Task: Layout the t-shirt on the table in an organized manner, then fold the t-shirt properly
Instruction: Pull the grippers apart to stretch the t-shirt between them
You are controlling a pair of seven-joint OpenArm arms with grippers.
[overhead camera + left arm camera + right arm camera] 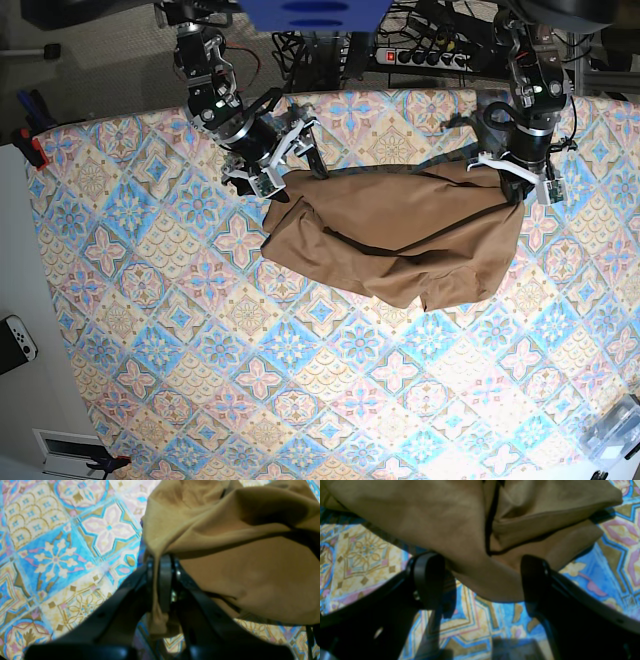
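Observation:
The tan-brown t-shirt (400,235) lies crumpled across the far half of the patterned table (250,380), stretched between both arms. My left gripper (515,180) is at the shirt's far right corner. In the left wrist view it (162,560) is shut on a pinch of the t-shirt (250,567), and a strip of cloth hangs down between the fingers. My right gripper (295,160) stands at the shirt's far left corner. In the right wrist view it (482,577) is open wide over the table (357,555), with a fold of the t-shirt (432,517) sagging between its fingers (430,580).
Behind the table's far edge lie a power strip (430,55) and cables. Red clamps (30,145) sit at the left edge, and a white controller (15,340) lies off the table at left. A clear plastic item (615,430) is at the near right corner.

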